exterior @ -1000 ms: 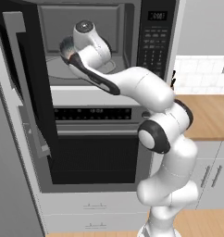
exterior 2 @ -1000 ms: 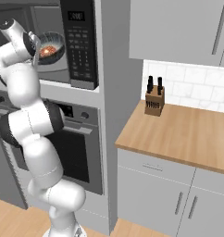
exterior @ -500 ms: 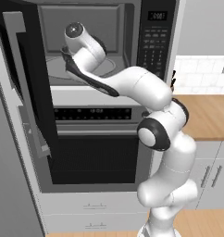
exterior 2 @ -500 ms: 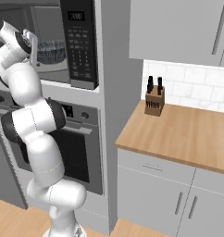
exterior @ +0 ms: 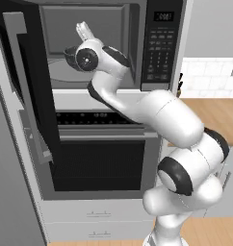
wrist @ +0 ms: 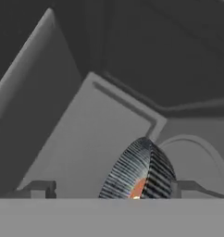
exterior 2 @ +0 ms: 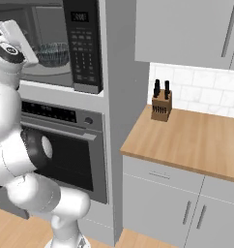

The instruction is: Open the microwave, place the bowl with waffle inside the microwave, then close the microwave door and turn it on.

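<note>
The bowl [exterior 2: 53, 53] sits inside the microwave [exterior: 109, 45], on the round glass turntable [wrist: 197, 159] in the grey cavity. In the hand view its ribbed dark outside [wrist: 139, 173] fills the lower middle, with a sliver of the orange waffle [wrist: 138, 189] showing at its lower edge. The gripper [wrist: 113, 189] hangs just in front of the bowl with its jaws spread wide; one finger tip [wrist: 40, 187] stands well to one side and the other just beside the bowl, and whether that one touches the bowl cannot be told.

The microwave door [exterior: 27, 91] is swung open to the left, edge-on to the left base camera. The black keypad panel [exterior 2: 82, 46] is to the right of the cavity. Below is the wall oven [exterior: 101, 153] with its horizontal handle. To the right, a wooden counter [exterior 2: 196, 140] carries a knife block [exterior 2: 161, 104] against the white tile wall.
</note>
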Robot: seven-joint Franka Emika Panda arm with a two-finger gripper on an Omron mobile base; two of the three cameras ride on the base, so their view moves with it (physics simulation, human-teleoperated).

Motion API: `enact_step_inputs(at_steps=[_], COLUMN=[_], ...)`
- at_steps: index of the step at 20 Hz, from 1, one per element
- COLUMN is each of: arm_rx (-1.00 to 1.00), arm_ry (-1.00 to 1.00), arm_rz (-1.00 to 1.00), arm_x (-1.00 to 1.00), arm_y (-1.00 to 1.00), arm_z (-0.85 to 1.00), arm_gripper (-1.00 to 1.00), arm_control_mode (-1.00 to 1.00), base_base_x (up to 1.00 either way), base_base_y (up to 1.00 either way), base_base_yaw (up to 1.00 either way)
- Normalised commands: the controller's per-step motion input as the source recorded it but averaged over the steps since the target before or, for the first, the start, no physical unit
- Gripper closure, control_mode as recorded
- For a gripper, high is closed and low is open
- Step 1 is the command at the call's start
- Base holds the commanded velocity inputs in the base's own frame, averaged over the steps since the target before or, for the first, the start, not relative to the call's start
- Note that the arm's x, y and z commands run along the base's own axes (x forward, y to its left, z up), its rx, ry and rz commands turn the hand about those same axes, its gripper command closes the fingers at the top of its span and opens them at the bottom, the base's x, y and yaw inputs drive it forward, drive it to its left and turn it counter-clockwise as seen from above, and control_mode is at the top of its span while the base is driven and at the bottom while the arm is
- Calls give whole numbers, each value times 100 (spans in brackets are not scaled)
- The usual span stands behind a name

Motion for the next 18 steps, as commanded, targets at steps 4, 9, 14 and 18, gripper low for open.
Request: enact_step_inputs(at_steps=[4,9,14,18], arm_rx=[3,9,28,32], arm_ry=[-84,-56,-12,3], arm_rz=[0,-11,-24,-28], arm_x=[-100,-100,-100,-97], arm_y=[-19,-4,0,-12], arm_z=[-22,-45,-55,-52], arm_gripper=[-100,-100,-100,-100], arm_control_mode=[-100,-100,-100,-100], base_base_x=[0,0,0,0], base_base_y=[0,0,0,0], base_base_yaw=[0,0,0,0])
